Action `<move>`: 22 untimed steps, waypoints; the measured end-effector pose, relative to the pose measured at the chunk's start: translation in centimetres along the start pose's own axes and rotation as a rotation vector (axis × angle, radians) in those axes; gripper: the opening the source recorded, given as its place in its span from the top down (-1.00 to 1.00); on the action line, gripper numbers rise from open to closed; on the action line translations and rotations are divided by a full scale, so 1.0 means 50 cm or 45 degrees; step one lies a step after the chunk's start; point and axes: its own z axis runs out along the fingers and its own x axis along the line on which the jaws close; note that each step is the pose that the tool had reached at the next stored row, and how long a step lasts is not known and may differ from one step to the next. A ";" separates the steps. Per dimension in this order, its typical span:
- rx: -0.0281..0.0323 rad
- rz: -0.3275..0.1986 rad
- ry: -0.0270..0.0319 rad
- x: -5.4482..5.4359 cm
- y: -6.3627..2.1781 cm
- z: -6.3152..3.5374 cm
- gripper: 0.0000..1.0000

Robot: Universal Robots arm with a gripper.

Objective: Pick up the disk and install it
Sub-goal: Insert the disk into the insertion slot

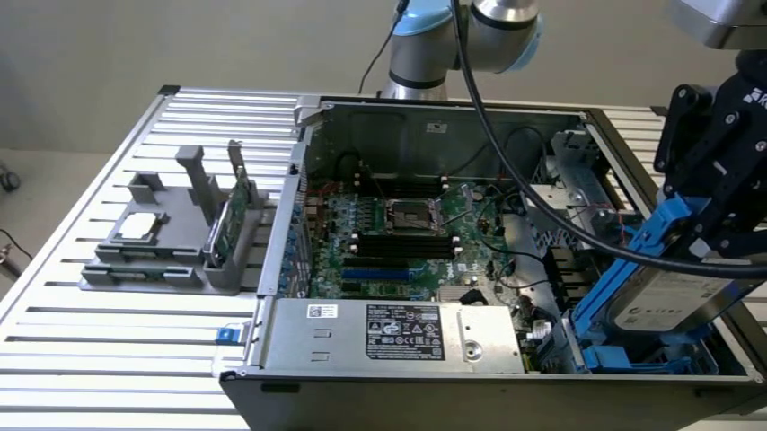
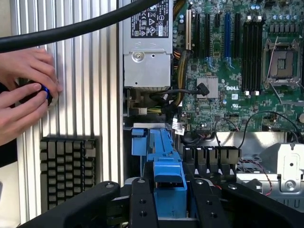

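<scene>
arm (image 1: 418, 79) was silver-grey with pale blue joint cap (image 1: 419, 31); thick black cable (image 1: 515, 180) ran off it; gripper (image 2: 172, 183) matte black, round screws (image 2: 142, 201), white marking (image 1: 755, 92).

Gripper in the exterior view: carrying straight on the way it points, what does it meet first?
The gripper grips the disk, whose lower end would probably meet the blue drive bay in the computer case first; the depth between them is unclear.
</scene>
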 end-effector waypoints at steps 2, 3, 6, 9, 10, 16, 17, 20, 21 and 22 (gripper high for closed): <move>0.0000 0.000 -0.0002 0.000 0.000 0.002 0.35; 0.0000 0.000 -0.0002 0.000 0.000 0.003 0.35; 0.0000 0.000 -0.0001 0.000 0.000 0.006 0.35; 0.0000 0.000 -0.0001 0.000 -0.001 0.009 0.35; 0.0000 0.000 -0.0001 0.000 -0.001 0.010 0.35; 0.0000 0.000 -0.0002 0.000 -0.001 0.018 0.35; 0.0000 0.000 -0.0002 0.000 -0.001 0.020 0.35; 0.0001 0.000 -0.0011 -0.001 -0.001 0.025 0.35; 0.0005 0.000 -0.0014 -0.001 -0.001 0.027 0.35; 0.0010 0.000 -0.0022 -0.001 -0.001 0.028 0.35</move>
